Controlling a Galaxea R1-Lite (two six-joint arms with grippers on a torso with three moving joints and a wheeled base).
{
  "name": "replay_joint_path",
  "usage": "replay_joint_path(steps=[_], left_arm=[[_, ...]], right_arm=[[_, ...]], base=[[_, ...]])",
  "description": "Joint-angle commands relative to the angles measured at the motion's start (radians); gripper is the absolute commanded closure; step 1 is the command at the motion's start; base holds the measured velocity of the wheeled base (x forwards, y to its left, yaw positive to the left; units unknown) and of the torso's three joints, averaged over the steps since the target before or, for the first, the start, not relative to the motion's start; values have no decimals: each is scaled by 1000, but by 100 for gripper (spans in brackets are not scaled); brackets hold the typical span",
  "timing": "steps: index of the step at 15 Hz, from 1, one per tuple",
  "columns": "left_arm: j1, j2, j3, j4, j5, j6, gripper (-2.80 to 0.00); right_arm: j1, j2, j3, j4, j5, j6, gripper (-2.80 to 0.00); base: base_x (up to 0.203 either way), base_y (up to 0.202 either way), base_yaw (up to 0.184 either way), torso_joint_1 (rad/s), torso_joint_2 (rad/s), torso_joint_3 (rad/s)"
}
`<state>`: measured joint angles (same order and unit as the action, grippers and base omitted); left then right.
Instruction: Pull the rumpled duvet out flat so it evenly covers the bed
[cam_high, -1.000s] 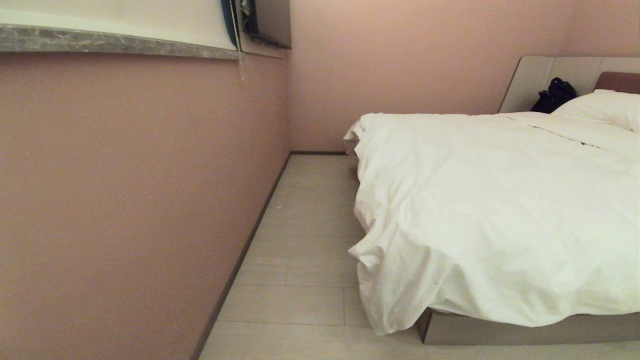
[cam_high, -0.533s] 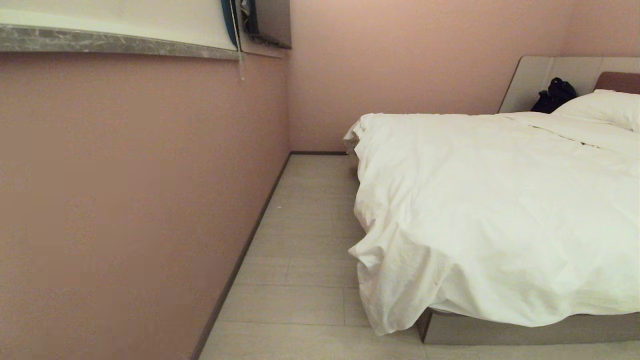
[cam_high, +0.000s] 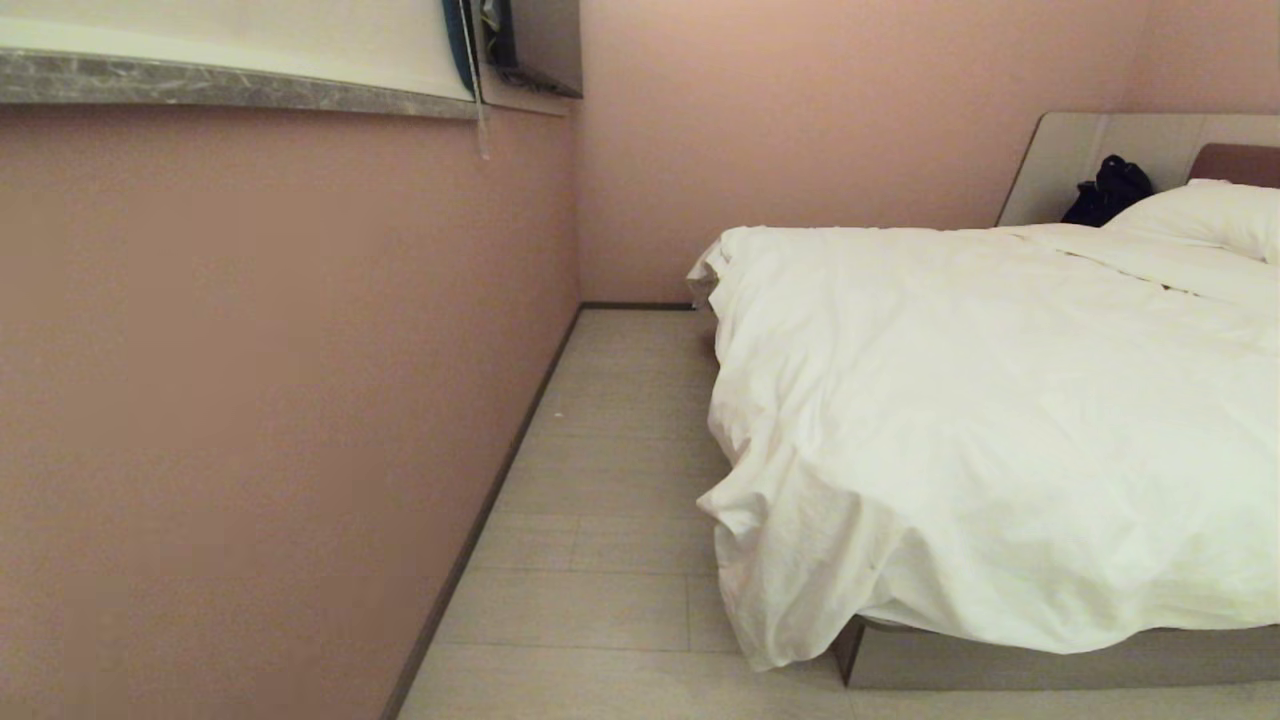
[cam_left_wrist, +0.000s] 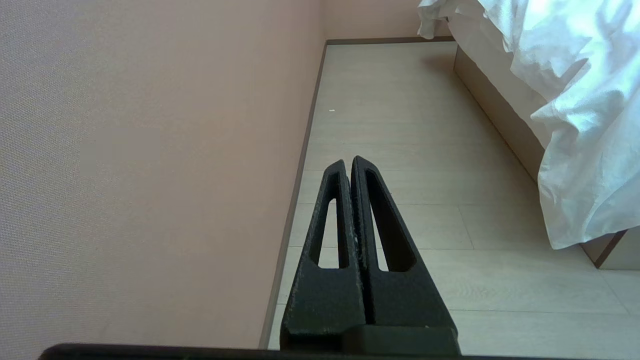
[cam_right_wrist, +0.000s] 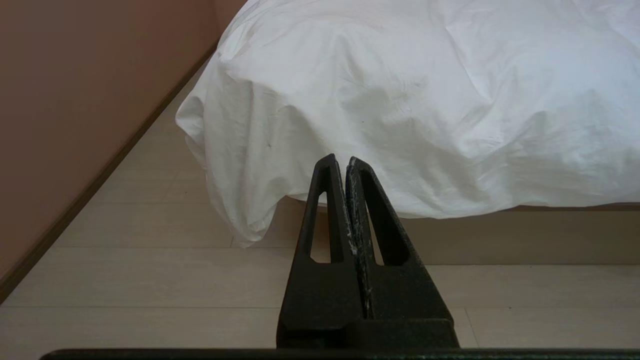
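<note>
head view shows the duvet (cam_high: 1000, 420) spread over the bed (cam_high: 1050, 655), corner drooping floorward; left gripper (cam_left_wrist: 350, 162) and right gripper (cam_right_wrist: 340, 160) closed, empty, apart from it

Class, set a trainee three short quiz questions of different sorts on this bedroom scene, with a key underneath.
1. True or false: the left gripper is shut and holds nothing.
2. What hangs over the near corner of the bed? A) the duvet B) a towel C) a curtain
3. Fill in: at the headboard, beside the pillow, lies a ____ bundle.

Key
1. True; the right gripper is shut and empty too.
2. A
3. dark
</note>
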<state>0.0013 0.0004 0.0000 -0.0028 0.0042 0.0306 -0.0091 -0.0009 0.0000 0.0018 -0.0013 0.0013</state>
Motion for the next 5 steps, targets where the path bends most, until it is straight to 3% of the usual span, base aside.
replay_joint_path(steps=[1, 5], left_arm=[[0, 0, 0, 0, 0, 0, 0], [0, 0, 0, 0, 0, 0, 0]], right_arm=[[0, 2, 0, 0, 0, 0, 0], [0, 1, 0, 0, 0, 0, 0]], base=[[0, 0, 0, 0, 0, 0], [0, 0, 0, 0, 0, 0]])
